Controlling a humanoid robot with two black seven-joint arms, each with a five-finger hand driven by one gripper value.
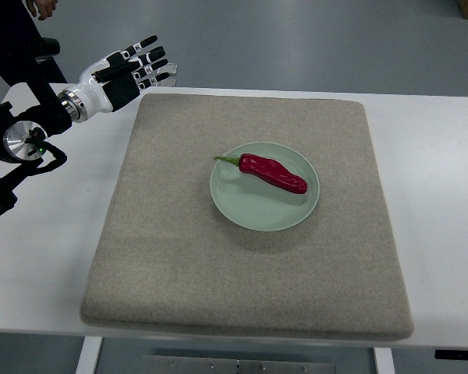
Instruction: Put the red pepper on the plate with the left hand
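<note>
red pepper (274, 173) lies across the plate (242, 209) at the mat's (164, 257) centre, while our left hand (129, 70) hovers off the mat's far left corner, fingers spread, holding nothing.

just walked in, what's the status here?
The red pepper already lies on the pale green plate, which sits on the grey mat on the white table. The left hand is off at the mat's far left corner, fingers extended, holding nothing. The right arm isn't in view. Part of a person shows at the top left edge.
</note>
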